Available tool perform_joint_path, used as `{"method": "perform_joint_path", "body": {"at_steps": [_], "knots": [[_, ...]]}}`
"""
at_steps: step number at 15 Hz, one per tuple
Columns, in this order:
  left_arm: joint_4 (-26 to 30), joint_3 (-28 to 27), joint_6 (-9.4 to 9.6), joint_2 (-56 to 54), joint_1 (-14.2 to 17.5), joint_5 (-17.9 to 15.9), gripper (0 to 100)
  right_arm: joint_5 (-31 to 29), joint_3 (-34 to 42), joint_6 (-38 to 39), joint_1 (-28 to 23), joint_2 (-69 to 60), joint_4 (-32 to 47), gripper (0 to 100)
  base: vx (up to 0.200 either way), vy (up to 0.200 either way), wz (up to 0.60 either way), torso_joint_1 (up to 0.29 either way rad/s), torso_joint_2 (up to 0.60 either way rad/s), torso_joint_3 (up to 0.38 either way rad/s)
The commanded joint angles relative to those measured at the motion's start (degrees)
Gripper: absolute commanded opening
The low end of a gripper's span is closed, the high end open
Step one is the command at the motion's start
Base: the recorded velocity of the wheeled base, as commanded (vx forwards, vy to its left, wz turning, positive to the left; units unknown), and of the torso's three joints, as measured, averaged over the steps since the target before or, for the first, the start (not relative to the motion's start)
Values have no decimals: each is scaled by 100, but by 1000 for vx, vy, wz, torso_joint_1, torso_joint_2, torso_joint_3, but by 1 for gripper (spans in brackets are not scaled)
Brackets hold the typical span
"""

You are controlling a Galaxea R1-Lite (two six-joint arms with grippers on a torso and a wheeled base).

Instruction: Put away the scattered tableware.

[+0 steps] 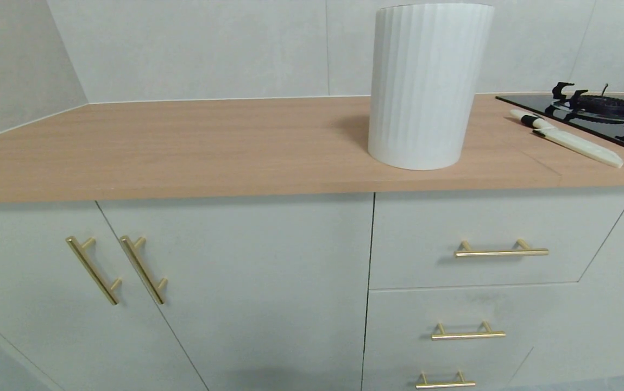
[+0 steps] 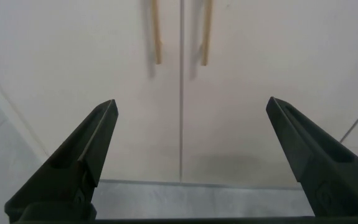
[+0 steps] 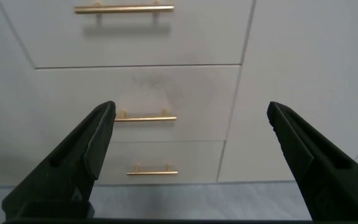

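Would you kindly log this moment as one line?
left gripper: open, facing cupboard doors | right gripper: open, facing drawers | knife: on counter, right of white container

Wall (image 1: 208,49): pale grey tiles.
Counter (image 1: 181,146): long brown wood.
Cupboard doors (image 1: 246,282): grey, under the counter, gold handles (image 1: 93,270).
Drawers (image 1: 496,222): stacked beside the doors.
Stove (image 1: 599,108): black, on the counter's right end.

right gripper (image 3: 191,107) — fingers (image 3: 85,152) spread wide | facing drawers (image 3: 166,87) | three brass handles (image 3: 146,118)
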Motion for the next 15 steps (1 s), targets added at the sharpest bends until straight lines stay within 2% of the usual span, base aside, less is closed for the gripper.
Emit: {"method": "perform_joint_path", "body": {"at_steps": [1,6,12,15], "knots": [[5,-2,-4,9,2,1,100,-5,0,-1,4,9,0,100,0,-200,0,2,2,2],[5,-2,-4,9,2,1,100,4,0,-1,4,9,0,100,0,-200,0,1,1,3],[5,-2,-4,9,2,1,100,-5,0,-1,4,9,0,100,0,0,0,0,0,0],[5,-2,-4,9,2,1,100,-5,0,-1,4,9,0,100,200,0,0,-4,4,5]]}}
